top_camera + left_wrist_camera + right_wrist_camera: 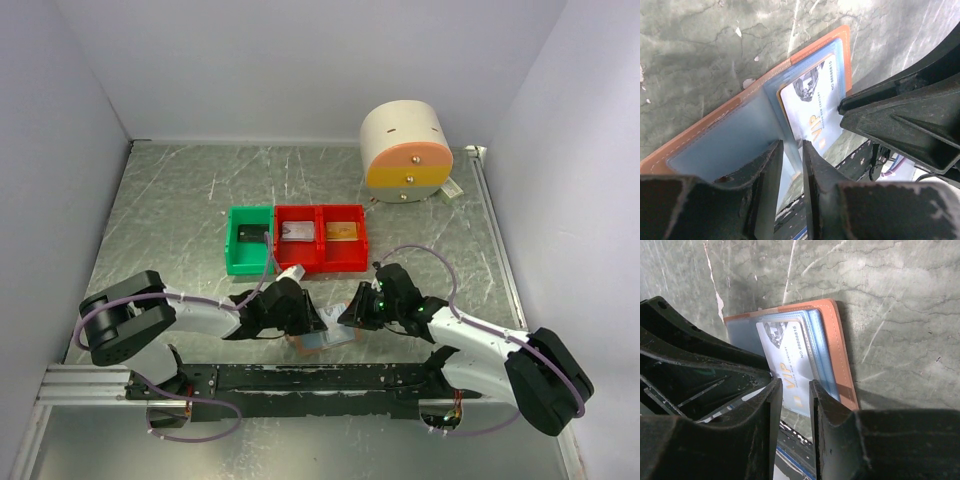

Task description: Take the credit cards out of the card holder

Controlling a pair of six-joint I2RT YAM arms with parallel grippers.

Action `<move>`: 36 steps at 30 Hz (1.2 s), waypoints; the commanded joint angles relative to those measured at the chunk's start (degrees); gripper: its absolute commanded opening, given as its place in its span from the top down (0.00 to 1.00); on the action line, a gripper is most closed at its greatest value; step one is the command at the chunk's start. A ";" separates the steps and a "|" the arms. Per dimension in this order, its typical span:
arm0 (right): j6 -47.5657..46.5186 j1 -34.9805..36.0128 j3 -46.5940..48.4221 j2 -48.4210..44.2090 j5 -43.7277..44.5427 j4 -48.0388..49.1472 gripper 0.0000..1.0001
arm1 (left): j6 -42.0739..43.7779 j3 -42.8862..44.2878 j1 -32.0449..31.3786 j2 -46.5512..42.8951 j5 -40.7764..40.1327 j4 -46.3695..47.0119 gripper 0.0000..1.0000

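The card holder [322, 341] [715, 135] [832, 340] lies open near the table's front edge, tan outside and pale blue inside. A silver-white credit card [812, 100] [785, 355] marked VIP sits in its right-hand pocket, its near end poking out. My left gripper [303, 322] [790, 145] has its jaws a narrow gap apart, with the blue centre fold running between them. My right gripper [354, 316] [792, 382] stands just as narrow over the card's near end. Whether either presses on anything does not show. More credit cards lie in the bins: dark [250, 236], grey [297, 231], gold [342, 231].
A green bin [232, 250] and two red bins [300, 258] [345, 260] stand in a row just behind the grippers. A big cream cylinder [405, 140] with an orange band is at the back right. A black rail [300, 378] runs along the front edge. White walls enclose the table.
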 commanded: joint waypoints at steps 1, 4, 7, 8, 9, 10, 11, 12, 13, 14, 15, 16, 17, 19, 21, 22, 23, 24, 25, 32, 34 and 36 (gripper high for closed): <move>-1.27 0.26 -2.00 1.82 1.52 -3.97 0.71 | -3.36 -2.93 -0.43 1.60 -1.45 10.99 0.68; -1.47 0.26 -1.95 1.92 1.75 -4.28 0.71 | -4.04 -3.46 -0.52 2.69 -1.07 12.78 0.75; -1.44 0.28 -1.90 1.86 1.92 -4.72 0.71 | -4.82 -4.75 -0.56 2.85 -1.23 15.01 0.82; -1.35 0.28 -1.98 1.74 1.92 -4.73 0.71 | -4.95 -4.90 -0.52 2.79 -1.28 15.13 0.84; -1.31 0.26 -1.95 1.63 2.00 -4.73 0.71 | -4.88 -4.90 -0.52 2.65 -1.33 15.08 0.87; -1.23 0.25 -1.95 1.58 2.15 -4.85 0.71 | -4.75 -4.77 -0.52 2.41 -1.39 14.68 0.90; -1.22 0.25 -1.84 1.45 2.31 -4.96 0.71 | -4.70 -4.76 -0.56 2.15 -1.47 14.13 0.93; -1.22 0.31 -1.78 1.40 2.45 -5.11 0.71 | -4.64 -4.64 -0.52 1.77 -1.65 13.57 0.93; -1.22 0.32 -1.65 1.41 2.64 -5.27 0.71 | -4.58 -4.73 -0.52 1.40 -1.92 13.03 0.93; -1.30 0.27 -1.48 1.48 2.68 -5.34 0.71 | -4.48 -4.77 -0.52 0.90 -2.23 12.43 0.93; -1.37 0.26 -1.38 1.58 2.67 -5.42 0.71 | -4.44 -4.77 -0.52 0.32 -2.69 11.63 0.93; -1.39 0.27 -1.27 1.72 2.71 -5.39 0.71 | -4.36 -4.73 -0.52 -0.08 -3.01 10.79 0.93; -1.39 0.28 -1.25 1.85 2.71 -5.43 0.71 | -4.27 -4.71 -0.53 -0.53 -3.22 9.98 0.93; -1.46 0.27 -1.11 1.99 2.58 -5.39 0.71 | -4.22 -4.70 -0.53 -0.96 -3.38 9.37 0.93; -1.41 0.24 -1.07 2.03 2.35 -5.14 0.71 | -4.17 -4.80 -0.52 -0.77 -2.99 10.18 0.89; -1.46 0.27 -1.07 2.09 2.14 -5.04 0.71 | -4.22 -4.78 -0.54 -0.49 -2.61 10.69 0.85; -1.48 0.30 -1.03 2.16 2.05 -4.98 0.71 | -4.27 -4.65 -0.52 -0.08 -2.28 11.19 0.81; -1.40 0.29 -0.99 2.14 2.03 -5.07 0.71 | -4.37 -4.59 -0.52 0.34 -1.84 11.86 0.79; -1.39 0.26 -0.98 2.09 2.01 -5.16 0.71 | -4.46 -4.58 -0.56 0.72 -1.42 12.58 0.77; -1.13 0.30 -1.34 1.40 2.10 -5.38 0.70 | -5.37 -4.51 -0.52 2.16 -0.99 14.48 0.74; -1.21 0.32 -1.33 1.29 2.23 -5.60 0.70 | -5.71 -5.08 -0.52 1.88 -1.27 14.80 0.81; -1.22 0.26 -1.26 1.10 2.52 -5.96 0.70 | -6.00 -5.47 -0.52 1.34 -1.66 14.24 0.89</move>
